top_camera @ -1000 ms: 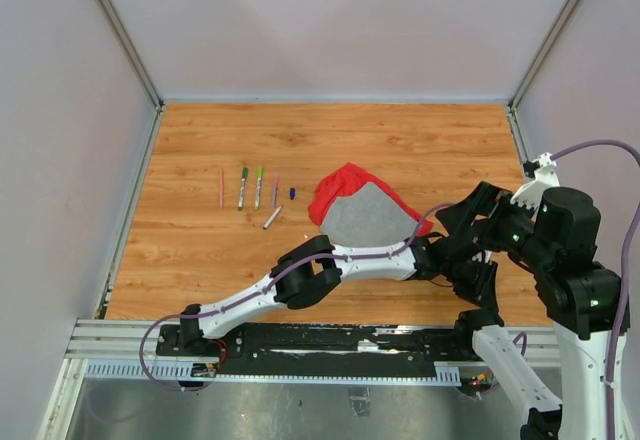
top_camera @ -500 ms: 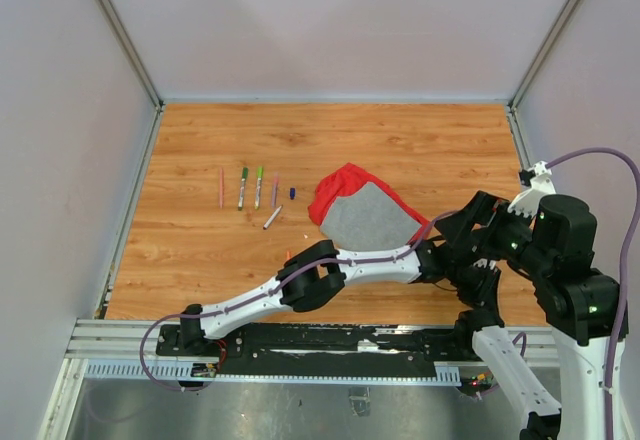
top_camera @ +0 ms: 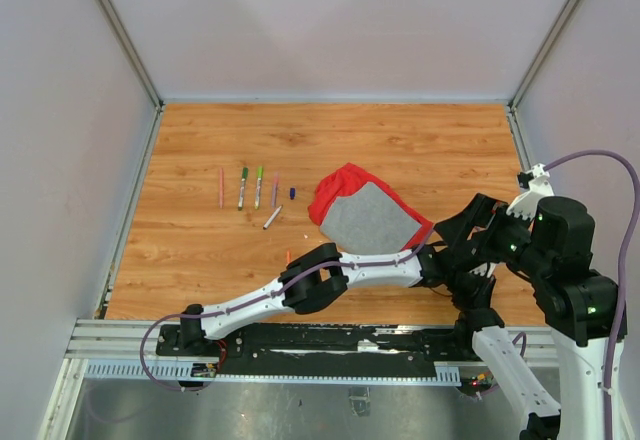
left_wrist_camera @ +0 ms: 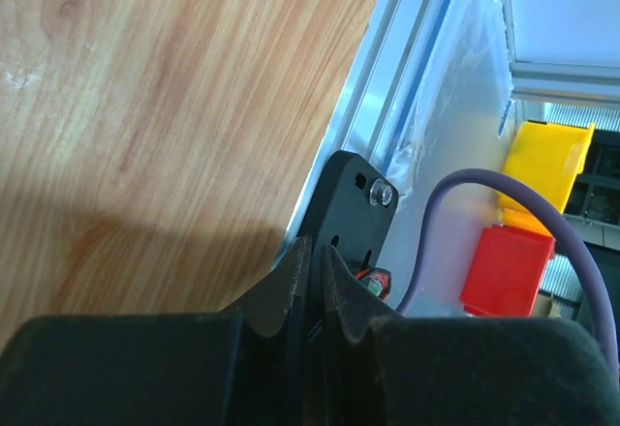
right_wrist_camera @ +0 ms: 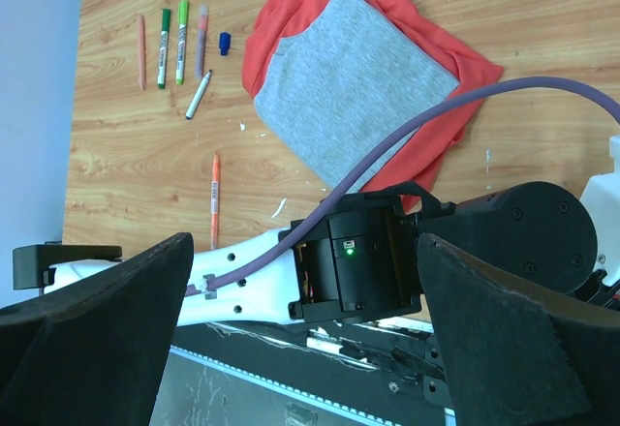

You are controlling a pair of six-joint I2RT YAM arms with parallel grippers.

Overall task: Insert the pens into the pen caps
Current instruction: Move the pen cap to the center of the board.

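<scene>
Left gripper (left_wrist_camera: 312, 252) is pinched almost fully together, nothing visible in it, low at the near edge of the table (left_wrist_camera: 145, 106). Right gripper (right_wrist_camera: 305, 242) gapes wide, empty. Pens (right_wrist_camera: 181, 29) lie in a row far-left, blue pen cap (right_wrist_camera: 224, 43) just beside; orange pen (right_wrist_camera: 214, 198) lies apart, nearer us.

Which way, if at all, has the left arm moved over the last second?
Yes. In the top view the left arm has drawn toward the table's near edge, away from the red-and-grey cloth, uncovering an orange pen.
</scene>
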